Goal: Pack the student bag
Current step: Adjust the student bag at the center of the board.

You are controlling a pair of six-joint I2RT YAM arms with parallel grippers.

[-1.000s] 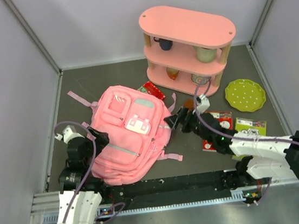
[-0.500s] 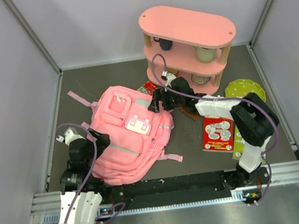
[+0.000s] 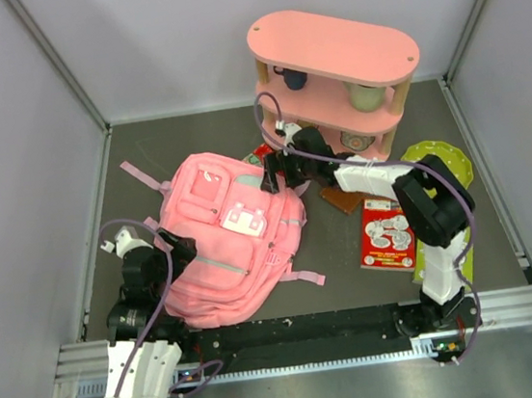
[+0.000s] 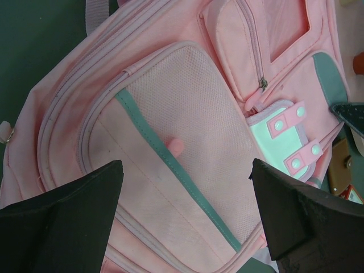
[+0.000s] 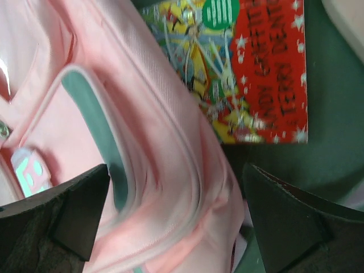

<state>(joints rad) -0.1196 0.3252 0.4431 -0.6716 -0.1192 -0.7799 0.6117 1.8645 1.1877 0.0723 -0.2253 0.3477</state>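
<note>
Pink fabric backpack (image 3: 228, 247): soft, front pockets facing up, it lies flat on the dark table (image 3: 190, 135), to the front-left of the rigid pink three-tier shelf (image 3: 335, 50).
My left pincer (image 3: 175, 247): released, jaws spread wide over the backpack's mesh front pocket, on the side farthest from the shelf; I grasp nothing.
My right pincer (image 3: 271, 174): released, jaws wide above the backpack's edge nearest the shelf; nothing gripped.
Red picture book (image 5: 250, 68): flat between backpack and shelf, one part hidden by the backpack's edge.
</note>
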